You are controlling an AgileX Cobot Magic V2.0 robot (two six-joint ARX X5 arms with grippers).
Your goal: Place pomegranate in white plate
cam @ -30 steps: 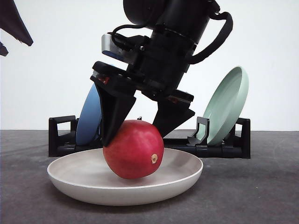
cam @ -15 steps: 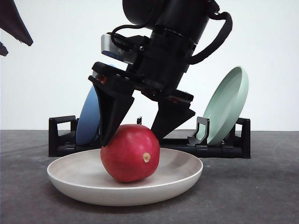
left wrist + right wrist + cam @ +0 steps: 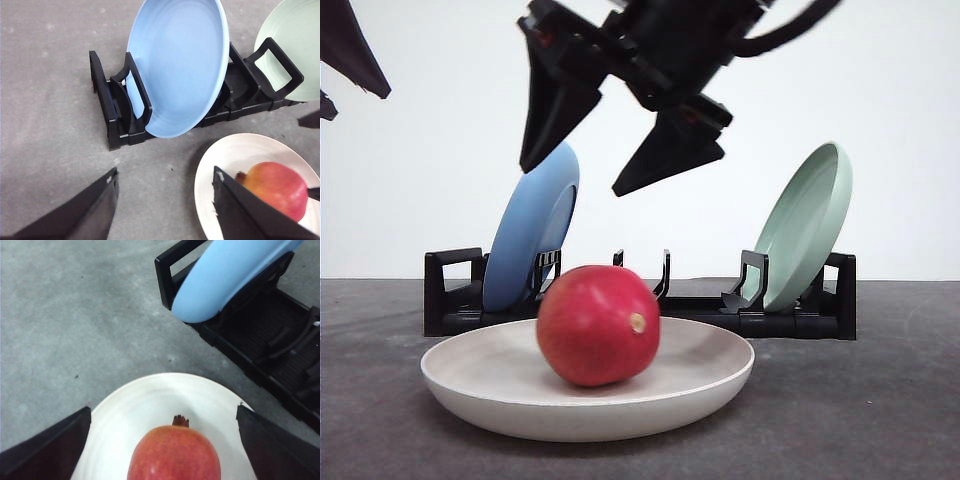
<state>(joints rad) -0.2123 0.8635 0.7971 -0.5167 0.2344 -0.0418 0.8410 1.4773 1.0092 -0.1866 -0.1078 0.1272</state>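
The red pomegranate [image 3: 597, 325] rests in the middle of the white plate [image 3: 500, 400], its tan nub facing the front right. My right gripper [image 3: 570, 178] hangs open well above the fruit, touching nothing. Through the right wrist view the pomegranate [image 3: 174, 455] lies on the white plate [image 3: 135, 400] straight below the open right gripper [image 3: 163, 409]. My left gripper [image 3: 164, 172] is open over bare table, with the pomegranate [image 3: 277, 187] and the white plate [image 3: 235, 150] off to its side.
Behind the white plate a black rack [image 3: 450, 300] holds a blue plate [image 3: 535, 225] on the left and a pale green plate [image 3: 805, 225] on the right, both on edge. A dark part of the left arm [image 3: 350, 50] juts in at the upper left.
The right gripper has let go of the pomegranate and risen clear of it. The fruit rolled a little to the left and now sits still in the plate.
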